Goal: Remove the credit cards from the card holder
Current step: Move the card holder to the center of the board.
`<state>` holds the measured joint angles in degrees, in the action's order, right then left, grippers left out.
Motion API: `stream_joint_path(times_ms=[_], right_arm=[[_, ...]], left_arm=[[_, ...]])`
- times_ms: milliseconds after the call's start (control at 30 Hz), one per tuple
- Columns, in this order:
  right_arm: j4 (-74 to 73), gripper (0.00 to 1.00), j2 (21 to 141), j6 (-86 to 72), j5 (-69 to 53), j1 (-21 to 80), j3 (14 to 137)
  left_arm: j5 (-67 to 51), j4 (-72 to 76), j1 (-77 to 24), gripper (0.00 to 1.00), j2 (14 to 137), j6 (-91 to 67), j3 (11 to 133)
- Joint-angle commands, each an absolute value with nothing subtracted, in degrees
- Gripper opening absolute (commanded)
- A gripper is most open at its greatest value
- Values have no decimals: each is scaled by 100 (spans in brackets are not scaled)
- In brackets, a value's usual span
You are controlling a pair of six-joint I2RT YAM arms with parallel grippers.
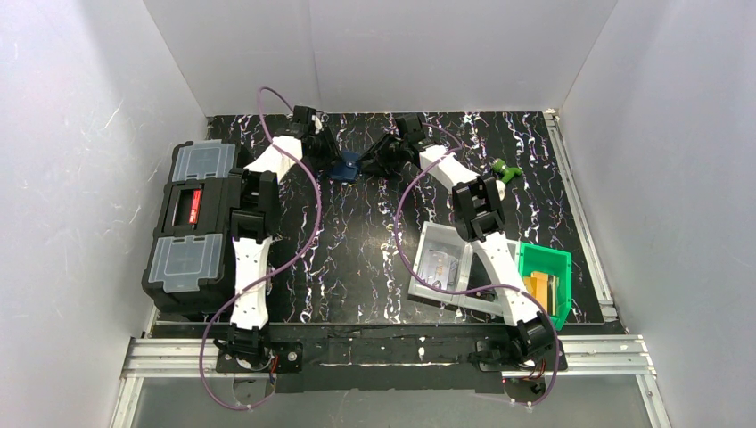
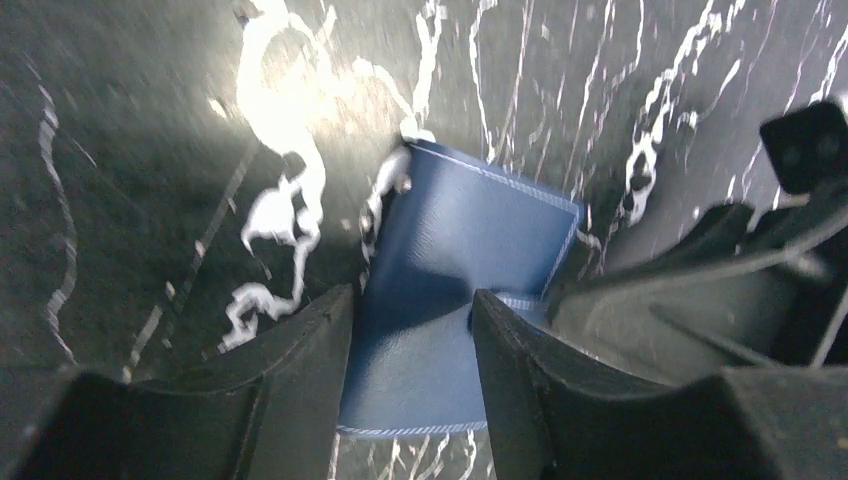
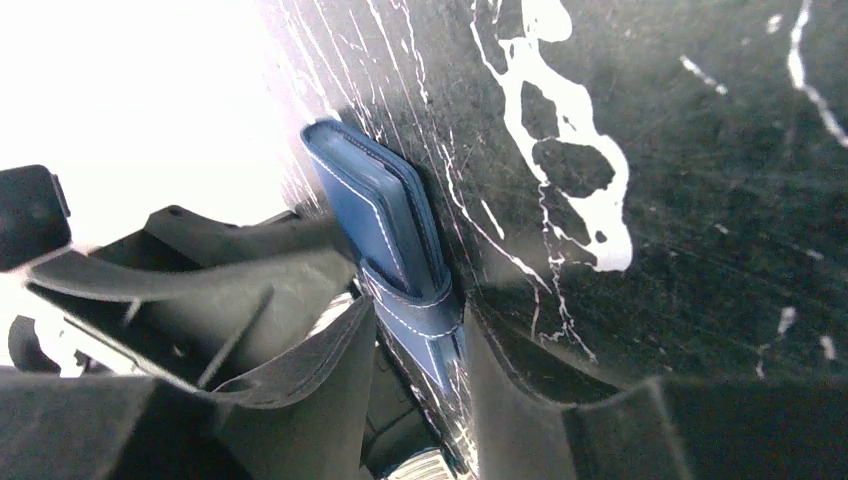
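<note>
Upper centre of the top view: the folded card holder [image 1: 344, 167] is pinched by left gripper [image 2: 412, 300] and right gripper [image 3: 418, 316], one at each end.

Left arm [image 1: 250, 278] & right arm [image 1: 505, 267]: white moulded links, black joint blocks, black bases [image 1: 242, 344] at near edge of desk [image 1: 357, 259]. Thin purple cable [image 1: 309, 218] loops along each. Fingers [image 2: 290, 380] matte black, broad, tapering to blunt tips; same L & R.

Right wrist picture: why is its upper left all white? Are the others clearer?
Right wrist view: upper left is blown out, hiding the background in that corner. Left wrist view: slightly blurred, with glare on the table. Top view: evenly lit, sharp.
</note>
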<state>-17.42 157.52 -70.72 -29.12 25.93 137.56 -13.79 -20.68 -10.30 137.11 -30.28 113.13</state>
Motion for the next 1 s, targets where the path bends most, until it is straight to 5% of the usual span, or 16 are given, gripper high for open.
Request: stream_joint_path(times_ms=[0, 167, 500, 800, 967], right_arm=[[-1755, 44, 15921, -6971, -2795, 2610, 13843], [-1980, 34, 15690, -6657, -2935, 2631, 13558], [-2249, 14, 14075, -5480, -2770, 2981, 11079], [-1798, 11, 12228, -5221, -2366, 3565, 8172], [-2022, 16, 11557, -4961, -1824, 3922, 7568]], left_arm=[[-1610, -2800, -1210, 45, 13411, -2927, 10649], [-1791, -2902, -1231, 43, 13127, -2967, 10222], [-1728, -2862, -1602, 31, 11895, -3242, 8681], [-1267, -2770, -2166, 28, 10009, -3768, 6641], [-1078, -2897, -2211, 29, 8787, -3894, 5861]])
